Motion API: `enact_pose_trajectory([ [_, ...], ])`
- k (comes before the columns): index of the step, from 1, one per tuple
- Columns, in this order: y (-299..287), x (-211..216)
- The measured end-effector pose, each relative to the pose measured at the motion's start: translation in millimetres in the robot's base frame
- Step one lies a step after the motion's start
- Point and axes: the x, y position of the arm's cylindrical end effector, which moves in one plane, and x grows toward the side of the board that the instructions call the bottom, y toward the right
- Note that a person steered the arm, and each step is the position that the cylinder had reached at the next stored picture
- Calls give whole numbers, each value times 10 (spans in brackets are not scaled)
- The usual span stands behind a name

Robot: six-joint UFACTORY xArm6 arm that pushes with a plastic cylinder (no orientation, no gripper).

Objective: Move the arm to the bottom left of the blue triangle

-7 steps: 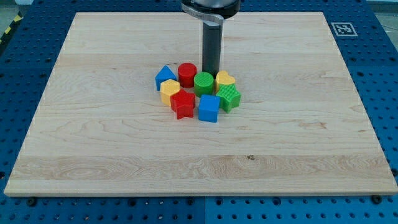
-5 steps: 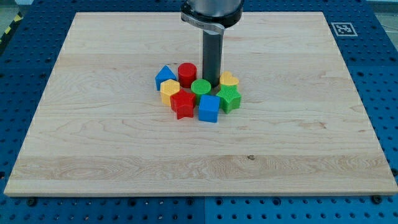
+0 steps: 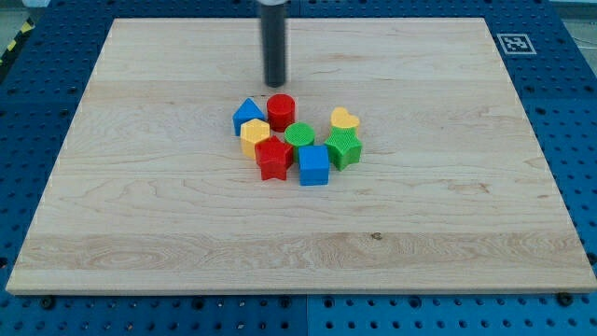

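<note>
The blue triangle (image 3: pixel 247 113) lies at the left end of a tight cluster of blocks near the board's middle. My tip (image 3: pixel 274 84) is toward the view's top and a little right of it, just above the red cylinder (image 3: pixel 281 110), touching no block. The rest of the cluster: a yellow block (image 3: pixel 254 134), a red star-like block (image 3: pixel 272 157), a green cylinder (image 3: pixel 299 135), a blue cube (image 3: pixel 313 164), a green block (image 3: pixel 343 147) and a yellow heart (image 3: pixel 344 119).
The wooden board (image 3: pixel 140 215) lies on a blue perforated table (image 3: pixel 28 140). A black-and-white marker (image 3: pixel 514 43) sits at the board's top right corner.
My tip has moved from between the green cylinder and the yellow heart up and to the left, out of the cluster. The green cylinder has shifted slightly toward the view's bottom.
</note>
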Motion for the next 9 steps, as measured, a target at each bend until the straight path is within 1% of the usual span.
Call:
enact_pose_trajectory([
  [1, -578, 0],
  [2, -1022, 286],
  [3, -1032, 834],
  [4, -927, 1200],
  [5, -628, 1284],
  [6, -370, 1280],
  [7, -397, 1267],
  [9, -283, 1112],
])
